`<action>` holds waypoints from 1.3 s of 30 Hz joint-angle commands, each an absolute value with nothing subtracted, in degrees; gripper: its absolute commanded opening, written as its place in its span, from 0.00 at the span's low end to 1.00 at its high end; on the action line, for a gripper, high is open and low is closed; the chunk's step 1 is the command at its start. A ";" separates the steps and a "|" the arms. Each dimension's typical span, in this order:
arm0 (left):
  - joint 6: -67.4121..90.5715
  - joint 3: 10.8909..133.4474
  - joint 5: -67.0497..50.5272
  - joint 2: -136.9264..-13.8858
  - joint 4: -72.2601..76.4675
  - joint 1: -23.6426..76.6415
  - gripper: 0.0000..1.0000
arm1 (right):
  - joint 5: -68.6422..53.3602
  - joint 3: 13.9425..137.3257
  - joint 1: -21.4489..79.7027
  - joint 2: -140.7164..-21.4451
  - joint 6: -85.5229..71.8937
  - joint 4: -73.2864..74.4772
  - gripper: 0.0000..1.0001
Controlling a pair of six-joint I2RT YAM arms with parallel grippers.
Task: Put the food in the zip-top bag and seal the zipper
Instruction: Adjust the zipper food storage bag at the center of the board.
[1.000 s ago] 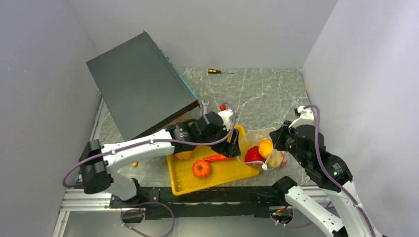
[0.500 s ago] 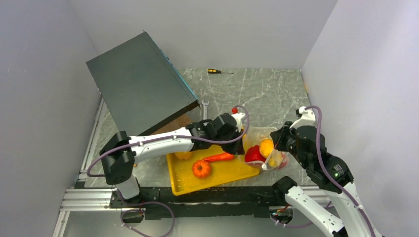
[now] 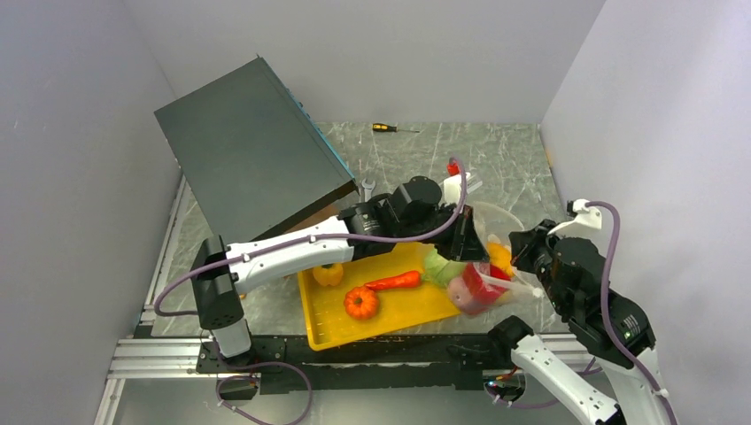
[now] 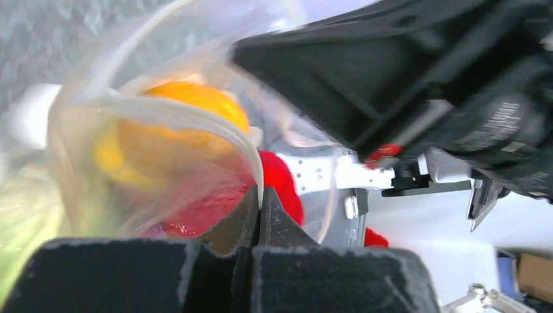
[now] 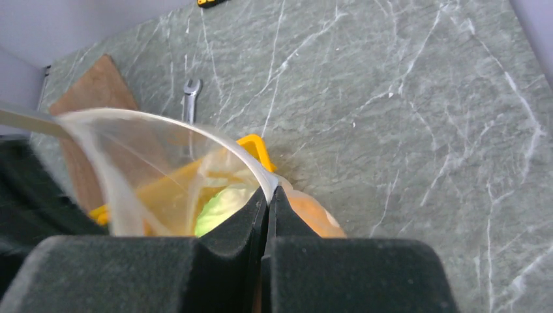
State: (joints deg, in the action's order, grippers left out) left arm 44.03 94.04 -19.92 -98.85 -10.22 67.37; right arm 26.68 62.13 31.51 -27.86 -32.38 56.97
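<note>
The zip-top bag hangs between my two grippers, above the right end of the yellow tray. It holds food: a green cabbage, a red pepper and an orange piece. My left gripper is shut on the zipper at the bag's mouth. My right gripper is shut on the zipper on the opposite side. An orange pumpkin, a carrot and a yellow pepper lie on the tray.
A large dark box leans at the back left. A wrench lies just beyond my left arm, and a screwdriver lies near the back wall. White walls close in on the left, back and right.
My left gripper swung right from over the tray to the bag's mouth and shut on it. The bag and my right gripper shifted right, and the bag now hangs tilted.
</note>
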 commanded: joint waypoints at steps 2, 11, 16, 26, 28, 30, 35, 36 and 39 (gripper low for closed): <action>50.61 87.33 -20.17 -101.19 -9.43 64.17 0.00 | 31.82 60.94 31.73 -25.25 -34.37 56.17 0.00; 43.04 101.82 -15.83 -101.45 -18.14 66.36 0.00 | 31.60 62.67 31.63 -28.33 -34.05 55.41 0.00; 44.47 98.43 -16.60 -100.37 -14.37 66.02 0.00 | 33.89 64.53 31.68 -28.02 -34.08 56.21 0.00; 46.15 96.63 -19.15 -106.32 -16.69 64.91 0.00 | 30.22 56.89 31.75 -26.74 -37.56 54.96 0.00; 44.94 96.20 -17.55 -105.64 -18.25 64.86 0.00 | 30.06 57.09 31.79 -27.10 -37.53 55.02 0.00; 43.83 94.62 -15.63 -104.06 -19.27 64.86 0.02 | 29.99 57.38 31.72 -27.17 -36.93 54.65 0.00; 40.64 90.89 -11.21 -99.04 -21.49 64.84 0.44 | 28.81 57.51 31.76 -27.09 -35.78 53.81 0.00; 40.15 90.11 -10.48 -98.04 -21.82 64.82 0.50 | 28.58 57.36 31.71 -27.14 -35.70 53.65 0.00; 38.63 87.67 -7.94 -94.77 -23.50 64.86 0.74 | 27.38 56.71 31.72 -27.52 -35.19 52.95 0.00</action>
State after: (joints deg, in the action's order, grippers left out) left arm 42.00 89.49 -12.86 -102.32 -22.39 64.86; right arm 29.08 56.47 31.51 -27.29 -36.14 57.82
